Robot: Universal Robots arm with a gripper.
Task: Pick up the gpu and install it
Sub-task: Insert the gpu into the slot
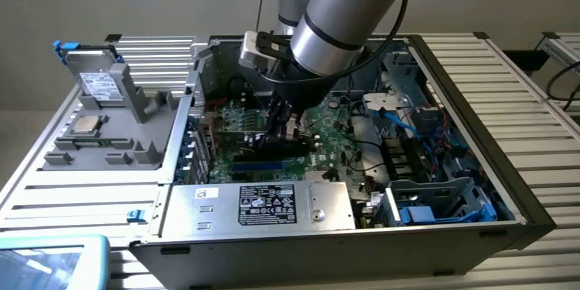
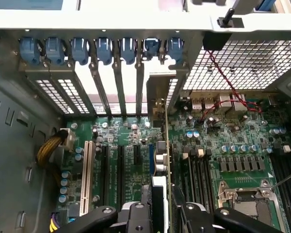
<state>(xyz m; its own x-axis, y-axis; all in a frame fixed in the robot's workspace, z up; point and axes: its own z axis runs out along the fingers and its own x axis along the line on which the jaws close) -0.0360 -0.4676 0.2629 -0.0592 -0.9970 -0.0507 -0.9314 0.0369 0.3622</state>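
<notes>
The gpu (image 2: 161, 162) appears edge-on in the wrist view, standing upright over the motherboard's expansion slots (image 2: 120, 165). Its silver end bracket (image 2: 157, 92) reaches the row of rear slot openings. My gripper (image 2: 161, 216) is shut on the card's near end, with one black finger (image 2: 136, 213) on each side. In the exterior view the gripper (image 1: 279, 134) is deep inside the open computer case (image 1: 471, 100), just above the green motherboard (image 1: 340, 134), with the gpu (image 1: 288, 144) dark between the fingers. I cannot tell whether the card sits in a slot.
Blue slot clips (image 2: 104, 48) line the rear wall. A power supply (image 1: 263, 205) fills the case's front, and blue cables (image 1: 399, 117) and a drive cage (image 1: 435, 198) lie toward the exterior view's right. A grey fixture (image 1: 100, 120) with a drive stands outside. The CPU socket (image 2: 247, 204) is beside the card.
</notes>
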